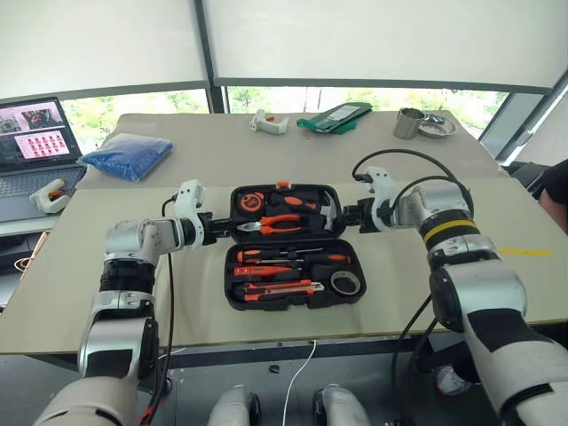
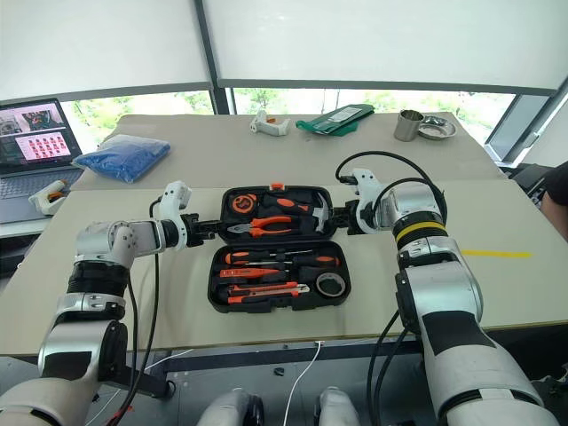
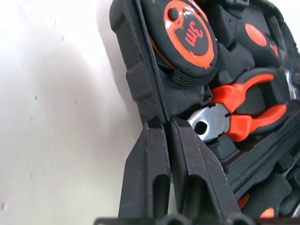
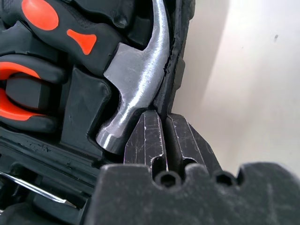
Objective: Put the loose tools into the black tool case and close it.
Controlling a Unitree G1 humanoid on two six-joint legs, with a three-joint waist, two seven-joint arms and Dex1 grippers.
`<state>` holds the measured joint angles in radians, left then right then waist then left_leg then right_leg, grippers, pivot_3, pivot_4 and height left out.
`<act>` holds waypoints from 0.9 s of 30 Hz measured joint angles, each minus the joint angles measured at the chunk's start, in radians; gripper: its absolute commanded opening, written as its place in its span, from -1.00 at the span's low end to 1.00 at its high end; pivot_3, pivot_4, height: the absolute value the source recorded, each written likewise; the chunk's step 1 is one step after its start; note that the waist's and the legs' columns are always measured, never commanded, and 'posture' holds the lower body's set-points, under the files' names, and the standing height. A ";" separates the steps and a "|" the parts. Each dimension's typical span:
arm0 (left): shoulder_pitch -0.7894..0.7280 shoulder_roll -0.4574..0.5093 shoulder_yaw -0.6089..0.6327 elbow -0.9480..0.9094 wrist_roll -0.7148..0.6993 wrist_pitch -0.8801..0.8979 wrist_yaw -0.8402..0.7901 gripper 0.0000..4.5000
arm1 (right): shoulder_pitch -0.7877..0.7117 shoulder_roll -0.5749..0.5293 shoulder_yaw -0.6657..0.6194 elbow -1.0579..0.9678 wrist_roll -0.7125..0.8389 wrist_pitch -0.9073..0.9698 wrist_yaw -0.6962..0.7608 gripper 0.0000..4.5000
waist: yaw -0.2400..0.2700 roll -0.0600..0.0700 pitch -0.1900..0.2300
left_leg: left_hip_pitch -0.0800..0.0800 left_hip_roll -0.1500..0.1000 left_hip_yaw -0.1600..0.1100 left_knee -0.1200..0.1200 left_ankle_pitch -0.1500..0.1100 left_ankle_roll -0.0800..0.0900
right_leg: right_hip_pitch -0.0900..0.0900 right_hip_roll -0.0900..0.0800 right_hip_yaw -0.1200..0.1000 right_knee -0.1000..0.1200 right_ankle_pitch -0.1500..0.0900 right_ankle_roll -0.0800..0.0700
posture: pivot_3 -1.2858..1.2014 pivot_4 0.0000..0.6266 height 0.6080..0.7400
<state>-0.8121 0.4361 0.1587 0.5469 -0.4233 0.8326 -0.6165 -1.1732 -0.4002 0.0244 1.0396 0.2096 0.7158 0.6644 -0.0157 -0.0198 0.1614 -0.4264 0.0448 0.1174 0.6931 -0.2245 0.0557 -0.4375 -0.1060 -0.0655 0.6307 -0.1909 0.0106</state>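
While the black tool case [image 1: 293, 244] lies open in the middle of the beige table [image 1: 133, 302], both grippers pinch the rim of its far half, one at each end. The left gripper [image 3: 161, 123] has its two black fingers pressed together on the thin plastic edge at the left end, and the right gripper [image 4: 164, 116] is closed in the same way on the right edge.

From the head views, the near half holds the two orange-and-black screwdrivers [image 1: 288, 256], the slim tester screwdriver [image 1: 266, 270], the utility knife [image 1: 280, 287] and the small grey tape roll [image 1: 345, 283], each in a moulded slot. The far half carries the pliers [image 1: 280, 223], the tape measure [image 1: 249, 203] and the hammer [image 1: 325, 211].

In the left wrist view, the ribbed, matte wall of the case is visible, with the round tape measure body and the shiny steel pliers nose. In the right wrist view, the curved, brushed-metal hammer head lies just beside the scratched fingers.
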 measured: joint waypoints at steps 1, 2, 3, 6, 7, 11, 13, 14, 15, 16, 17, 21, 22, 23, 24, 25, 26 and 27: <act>0.028 -0.006 0.002 0.000 0.007 -0.094 -0.031 -1.00 | 0.048 0.001 -0.003 -0.040 -0.004 -0.106 0.018 -0.98 | -0.001 0.000 0.000 | -0.003 0.000 0.000 0.000 0.001 0.000 | -0.003 0.000 0.000 0.000 0.001 0.000 | 0.03 -0.52 1.00; 0.045 -0.008 0.006 0.000 0.009 -0.153 -0.051 -1.00 | 0.079 0.001 -0.008 -0.071 -0.004 -0.173 0.028 -0.98 | -0.002 0.000 0.000 | -0.005 0.000 0.000 0.000 0.001 -0.001 | -0.005 0.000 0.000 0.000 0.001 0.000 | 0.03 -0.52 1.00; 0.055 -0.009 0.005 -0.003 0.013 -0.186 -0.064 -1.00 | 0.102 0.001 -0.008 -0.099 -0.007 -0.209 0.034 -0.98 | -0.002 0.000 0.000 | -0.006 0.000 0.000 0.000 0.002 -0.001 | -0.006 0.000 0.000 0.000 0.001 0.000 | 0.03 -0.52 1.00; 0.160 -0.007 0.015 -0.087 0.039 -0.465 -0.156 -1.00 | 0.299 -0.018 -0.019 -0.388 -0.032 -0.469 0.051 -0.98 | -0.001 0.000 0.001 | -0.017 0.000 0.003 -0.003 0.007 -0.008 | -0.019 0.000 0.001 0.001 0.002 0.000 | 0.03 -0.52 1.00; 0.186 -0.005 0.017 -0.108 0.043 -0.515 -0.173 -1.00 | 0.339 -0.024 -0.020 -0.445 -0.032 -0.506 0.052 -0.98 | 0.001 0.000 0.001 | -0.018 0.000 0.003 -0.005 0.007 -0.008 | -0.019 0.000 0.001 0.001 0.002 0.000 | 0.03 -0.52 1.00; 0.327 0.003 0.014 -0.177 0.086 -0.836 -0.276 -1.00 | 0.577 -0.082 -0.008 -0.714 -0.087 -0.751 0.058 -0.98 | 0.004 0.000 0.001 | -0.018 -0.001 0.008 -0.010 0.007 -0.008 | -0.020 0.000 0.000 -0.005 0.001 0.002 | 0.03 -0.52 1.00; 0.396 0.012 0.009 -0.191 0.114 -1.023 -0.325 -1.00 | 0.703 -0.145 0.017 -0.785 -0.157 -0.932 0.069 -0.98 | 0.006 0.000 0.001 | -0.018 -0.002 0.012 -0.013 0.006 -0.007 | -0.019 -0.001 0.000 -0.007 0.000 0.004 | 0.03 -0.52 1.00; 0.426 0.020 0.007 -0.188 0.131 -1.120 -0.343 -1.00 | 0.748 -0.166 0.029 -0.795 -0.199 -1.036 0.056 -0.98 | 0.005 0.000 0.001 | -0.018 -0.001 0.014 -0.013 0.006 -0.007 | -0.019 -0.001 0.000 -0.008 0.000 0.004 | 0.03 -0.52 1.00; 0.444 0.036 -0.002 -0.178 0.159 -1.207 -0.350 -1.00 | 0.770 -0.195 0.045 -0.798 -0.253 -1.124 0.027 -0.98 | 0.005 0.000 0.001 | -0.015 -0.002 0.016 -0.012 0.006 -0.007 | -0.018 -0.002 0.000 -0.007 0.000 0.004 | 0.03 -0.52 1.00; 0.459 0.050 -0.009 -0.170 0.184 -1.284 -0.360 -1.00 | 0.785 -0.230 0.057 -0.797 -0.315 -1.205 -0.004 -0.98 | 0.004 0.000 0.000 | -0.013 -0.003 0.017 -0.012 0.005 -0.006 | -0.017 -0.003 0.000 -0.011 0.000 0.004 | 0.03 -0.52 1.00; 0.466 0.056 -0.015 -0.151 0.207 -1.356 -0.361 -1.00 | 0.788 -0.257 0.071 -0.774 -0.376 -1.283 -0.043 -0.98 | 0.003 0.000 0.000 | -0.011 -0.003 0.018 -0.013 0.004 -0.005 | -0.015 -0.004 0.000 -0.012 -0.001 0.004 | 0.03 -0.52 1.00; 0.511 0.097 -0.062 -0.077 0.279 -1.641 -0.378 -0.60 | 0.795 -0.315 0.111 -0.643 -0.621 -1.527 -0.286 -0.66 | 0.005 -0.001 0.000 | 0.006 0.001 0.018 -0.013 -0.002 0.001 | 0.003 -0.004 -0.002 -0.017 -0.004 0.005 | 0.03 -0.52 1.00; 0.516 0.111 -0.074 -0.069 0.285 -1.674 -0.388 -0.42 | 0.799 -0.325 0.117 -0.629 -0.640 -1.547 -0.305 -0.56 | 0.007 -0.001 0.000 | 0.007 0.001 0.017 -0.013 -0.005 -0.004 | 0.003 -0.006 -0.002 -0.017 -0.006 0.002 | 0.03 -0.52 1.00; 0.533 0.137 -0.091 -0.052 0.293 -1.719 -0.409 -0.25 | 0.822 -0.341 0.127 -0.595 -0.669 -1.577 -0.323 -0.40 | 0.008 -0.001 0.000 | 0.008 0.002 0.016 -0.013 -0.005 -0.004 | 0.004 -0.007 -0.002 -0.016 -0.006 0.001 | 0.03 -0.52 1.00; 0.551 0.155 -0.096 -0.032 0.301 -1.732 -0.414 -0.08 | 0.847 -0.345 0.124 -0.578 -0.659 -1.584 -0.322 -0.23 | 0.008 -0.001 0.000 | 0.008 0.003 0.017 -0.013 -0.004 -0.003 | 0.004 -0.007 0.000 -0.016 -0.006 0.000 | 0.03 -0.52 1.00; 0.556 0.173 -0.088 -0.010 0.300 -1.749 -0.404 0.05 | 0.888 -0.354 0.131 -0.559 -0.659 -1.598 -0.323 -0.09 | 0.010 -0.002 0.000 | 0.007 0.003 0.017 -0.013 -0.003 -0.002 | 0.004 -0.007 0.000 -0.016 -0.005 0.001 | 0.03 -0.52 1.00; 0.557 0.197 -0.082 0.009 0.307 -1.742 -0.393 0.06 | 0.898 -0.353 0.124 -0.561 -0.646 -1.604 -0.336 0.10 | 0.009 -0.001 0.000 | 0.008 0.003 0.017 -0.012 -0.001 0.001 | 0.003 -0.007 0.001 -0.015 -0.004 0.001 | 0.03 -0.52 1.00; 0.554 0.213 -0.071 0.022 0.307 -1.725 -0.379 0.06 | 0.899 -0.356 0.120 -0.565 -0.635 -1.603 -0.338 0.15 | 0.005 -0.001 0.000 | 0.008 0.003 0.018 -0.013 0.002 0.006 | 0.003 -0.007 0.001 -0.015 -0.003 0.001 | 0.03 -0.52 1.00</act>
<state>-0.2581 0.6494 0.0875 0.5687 -0.1163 -0.8925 -0.9959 -0.2741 -0.7560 0.1444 0.4745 -0.4254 -0.8876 0.3260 -0.0103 -0.0209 0.1611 -0.4182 0.0477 0.1356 0.6806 -0.2226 0.0620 -0.4346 -0.1132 -0.0640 0.6158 -0.1936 0.0117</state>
